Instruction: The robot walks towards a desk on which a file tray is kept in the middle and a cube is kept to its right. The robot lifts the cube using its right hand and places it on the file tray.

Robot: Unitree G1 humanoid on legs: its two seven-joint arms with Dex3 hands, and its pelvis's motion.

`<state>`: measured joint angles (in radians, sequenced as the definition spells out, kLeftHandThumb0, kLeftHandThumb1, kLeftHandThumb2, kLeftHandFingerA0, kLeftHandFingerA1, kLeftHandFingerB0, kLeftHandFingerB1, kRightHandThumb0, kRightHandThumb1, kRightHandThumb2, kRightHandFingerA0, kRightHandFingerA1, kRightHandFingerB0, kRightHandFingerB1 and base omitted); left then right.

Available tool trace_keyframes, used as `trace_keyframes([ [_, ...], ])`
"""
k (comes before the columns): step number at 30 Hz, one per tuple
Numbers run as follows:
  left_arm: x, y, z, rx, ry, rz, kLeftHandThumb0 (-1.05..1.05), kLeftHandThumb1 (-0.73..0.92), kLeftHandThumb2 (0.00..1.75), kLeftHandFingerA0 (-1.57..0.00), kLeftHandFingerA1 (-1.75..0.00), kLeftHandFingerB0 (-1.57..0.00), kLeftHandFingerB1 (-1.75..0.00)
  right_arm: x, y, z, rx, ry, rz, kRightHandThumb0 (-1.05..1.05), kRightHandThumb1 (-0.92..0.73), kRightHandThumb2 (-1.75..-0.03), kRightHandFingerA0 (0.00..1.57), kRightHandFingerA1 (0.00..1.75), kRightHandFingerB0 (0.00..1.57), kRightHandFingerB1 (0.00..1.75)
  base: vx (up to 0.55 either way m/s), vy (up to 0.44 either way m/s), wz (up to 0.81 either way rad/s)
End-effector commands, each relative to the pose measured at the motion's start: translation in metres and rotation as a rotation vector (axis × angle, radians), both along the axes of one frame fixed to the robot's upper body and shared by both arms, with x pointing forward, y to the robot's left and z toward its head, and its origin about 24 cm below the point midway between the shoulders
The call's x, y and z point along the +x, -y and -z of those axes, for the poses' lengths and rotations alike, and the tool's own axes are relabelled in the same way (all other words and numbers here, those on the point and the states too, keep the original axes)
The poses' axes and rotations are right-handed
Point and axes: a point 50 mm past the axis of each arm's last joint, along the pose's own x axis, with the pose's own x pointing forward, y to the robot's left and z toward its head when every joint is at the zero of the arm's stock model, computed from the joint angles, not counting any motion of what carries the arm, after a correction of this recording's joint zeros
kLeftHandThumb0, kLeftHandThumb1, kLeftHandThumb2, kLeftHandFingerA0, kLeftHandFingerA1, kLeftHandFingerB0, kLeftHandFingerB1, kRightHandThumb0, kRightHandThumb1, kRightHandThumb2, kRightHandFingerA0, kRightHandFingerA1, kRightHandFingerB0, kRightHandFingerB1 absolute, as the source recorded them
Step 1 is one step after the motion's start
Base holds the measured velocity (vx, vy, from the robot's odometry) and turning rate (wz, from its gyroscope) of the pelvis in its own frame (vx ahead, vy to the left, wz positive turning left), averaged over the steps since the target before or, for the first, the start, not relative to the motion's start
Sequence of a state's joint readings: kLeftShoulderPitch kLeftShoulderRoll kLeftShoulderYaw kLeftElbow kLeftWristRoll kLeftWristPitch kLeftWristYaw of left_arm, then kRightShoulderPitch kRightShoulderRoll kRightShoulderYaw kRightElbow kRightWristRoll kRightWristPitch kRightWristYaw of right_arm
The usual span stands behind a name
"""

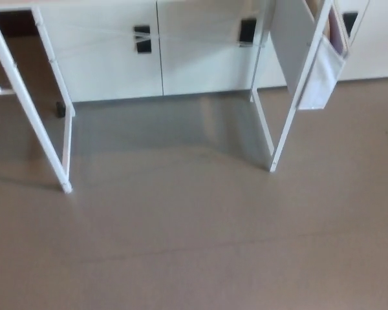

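The head view looks down at the floor and the lower part of a white desk frame. Its left front leg (32, 110) and right front leg (297, 97) slant down to the floor. The desk top, the file tray and the cube lie above the picture's upper edge and do not show. Neither of my hands nor any part of my arms is in the picture.
Grey-brown floor (194, 239) fills the lower half. Behind the desk stand white cabinets (155, 51) with black handles. A white fabric pouch (323, 71) hangs on the desk's right side. A small white bracket (3, 90) sticks out at far left.
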<state>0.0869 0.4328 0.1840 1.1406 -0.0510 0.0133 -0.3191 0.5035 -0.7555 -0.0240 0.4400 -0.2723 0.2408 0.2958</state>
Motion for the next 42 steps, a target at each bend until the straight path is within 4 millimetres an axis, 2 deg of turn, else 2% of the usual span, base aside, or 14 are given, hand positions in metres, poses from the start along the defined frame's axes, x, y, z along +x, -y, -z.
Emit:
trace_keyframes([
  [1,0.0,-0.004,-0.003,-0.003,0.024,-0.035,-0.96,0.6,1.07,-0.21,-0.7,-0.07,-0.58,0.001,0.004,-0.008,0.008,-0.007,0.083,-0.91,-0.64,-1.02,0.45,0.58,0.03,0.28,0.33,0.029,0.11],
  [6,0.002,-0.005,-0.004,0.018,-0.003,0.006,-0.92,0.84,0.65,-0.31,-0.83,-0.04,-0.59,-0.005,0.009,0.011,0.011,0.028,0.144,-0.39,-0.33,-0.98,0.06,0.48,0.0,0.48,0.36,-0.043,0.14],
  [7,0.003,-0.005,-0.004,0.023,-0.01,0.022,-0.96,0.63,1.12,-0.32,-0.76,-0.04,-0.57,-0.006,0.009,0.011,0.0,0.008,0.147,-0.89,-0.65,-1.0,0.36,0.54,0.04,0.3,0.45,-0.128,0.12],
  [8,0.002,-0.005,-0.003,0.019,-0.007,0.002,-0.95,0.82,0.62,-0.18,-0.75,-0.07,-0.59,-0.007,0.007,0.009,-0.021,0.007,0.136,-0.86,-0.64,-0.99,0.39,0.54,0.08,0.35,0.55,-0.152,0.31],
  [9,0.003,-0.004,-0.003,0.024,-0.009,0.007,-0.96,0.62,1.11,-0.28,-0.73,-0.06,-0.58,-0.005,0.006,0.007,-0.007,-0.007,0.131,-0.84,-0.62,-0.97,0.29,0.52,0.06,0.34,0.47,-0.25,-0.58],
  [12,0.005,-0.004,-0.005,0.02,0.005,0.012,-0.91,0.83,0.65,-0.4,-0.87,-0.08,-0.6,-0.006,0.003,0.009,-0.027,-0.033,0.089,-0.84,-0.63,-0.98,0.39,0.54,0.07,0.33,0.45,-0.25,0.53],
  [18,0.009,-0.004,-0.005,0.037,-0.003,0.014,-0.95,0.62,1.11,-0.7,-0.94,-0.1,-0.56,-0.006,0.007,0.01,0.064,0.059,0.21,-0.37,-0.42,-1.01,0.03,0.47,0.0,0.48,0.35,-0.078,-0.05],
  [19,0.011,-0.004,-0.005,0.038,-0.006,0.012,-0.92,0.84,0.65,-0.43,-0.92,-0.09,-0.6,-0.006,0.007,0.01,0.037,0.042,0.175,-0.38,-0.39,-1.01,0.06,0.47,0.0,0.48,0.35,0.134,-0.21],
  [23,0.013,-0.005,-0.005,0.03,0.005,0.0,-0.96,0.61,1.1,-0.35,-0.76,-0.02,-0.57,-0.012,0.001,0.009,-0.016,0.063,0.125,-0.83,-0.62,-0.91,0.33,0.49,0.12,0.38,0.37,0.232,-0.26],
  [26,0.013,-0.005,-0.005,0.024,0.005,0.006,-0.95,0.83,0.62,-0.21,-0.77,-0.04,-0.58,-0.013,-0.001,0.004,-0.011,0.027,0.108,-0.85,-0.64,-0.94,0.3,0.48,0.1,0.37,0.4,0.202,-0.25],
  [38,0.008,-0.006,-0.005,0.035,-0.021,0.022,-0.93,0.86,0.66,-0.23,-0.76,-0.08,-0.6,-0.004,0.005,0.005,0.076,-0.019,0.227,-0.9,-0.64,-0.99,0.08,0.45,0.12,0.17,0.18,0.065,0.02],
  [39,0.008,-0.006,-0.006,0.044,-0.017,0.037,-0.95,0.64,1.12,-0.3,-0.74,-0.07,-0.58,-0.005,0.002,0.003,0.053,0.002,0.212,-0.84,-0.75,-0.63,0.28,0.38,0.09,0.25,0.19,-0.094,0.09],
  [41,0.01,-0.006,-0.006,0.044,-0.011,0.034,-0.96,0.66,1.12,-0.25,-0.72,-0.05,-0.57,-0.005,0.003,0.006,0.049,0.025,0.223,-0.38,-0.37,-0.98,0.04,0.48,0.0,0.48,0.2,-0.107,-0.25],
  [42,0.012,-0.005,-0.006,0.026,0.013,0.004,-0.96,0.65,1.12,-0.19,-0.69,-0.07,-0.53,-0.005,0.003,0.009,0.001,-0.011,0.122,-0.87,-0.63,-0.98,0.37,0.52,0.08,0.34,0.18,-0.029,0.14],
])
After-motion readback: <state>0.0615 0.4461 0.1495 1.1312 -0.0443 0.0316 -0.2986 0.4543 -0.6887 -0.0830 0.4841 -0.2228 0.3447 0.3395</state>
